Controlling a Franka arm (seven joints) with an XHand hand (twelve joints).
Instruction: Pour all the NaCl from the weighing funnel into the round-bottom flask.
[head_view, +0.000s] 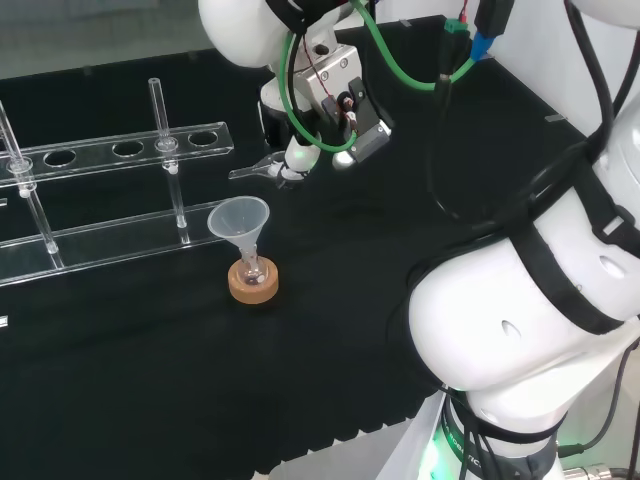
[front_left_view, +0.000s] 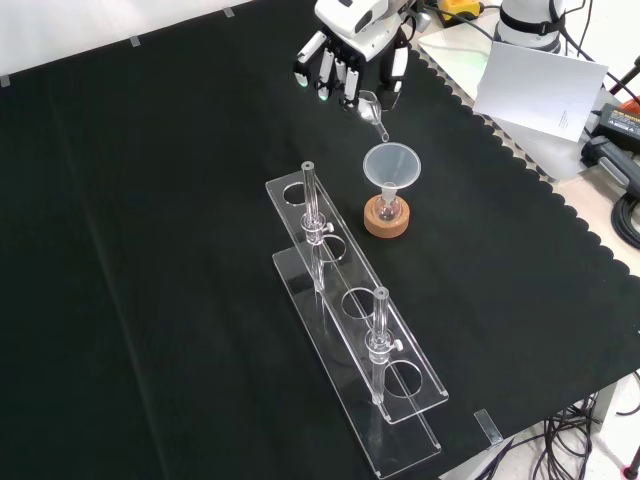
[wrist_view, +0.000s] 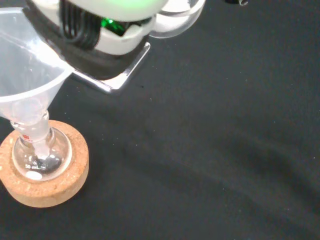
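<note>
A small round-bottom flask (front_left_view: 387, 207) stands on a cork ring (front_left_view: 386, 224) with a clear plastic funnel (front_left_view: 390, 165) in its neck. In the head view the funnel (head_view: 239, 219) and the cork ring (head_view: 253, 284) sit mid-bench. The hand (front_left_view: 350, 58) hovers just beyond the funnel, its fingers and thumb pinching the glass weighing funnel (front_left_view: 374, 110). The weighing funnel tilts, its spout pointing down at the funnel's rim. From the head view, the hand (head_view: 300, 152) holds the weighing funnel (head_view: 256, 170) above and to the right of the flask. The wrist view shows the flask (wrist_view: 39, 154) close by.
A clear acrylic rack (front_left_view: 345, 310) with two upright rods stands in front of the flask in the front view, and to its left in the head view (head_view: 110, 150). White paper (front_left_view: 535, 85) lies past the cloth's scalloped edge at the upper right.
</note>
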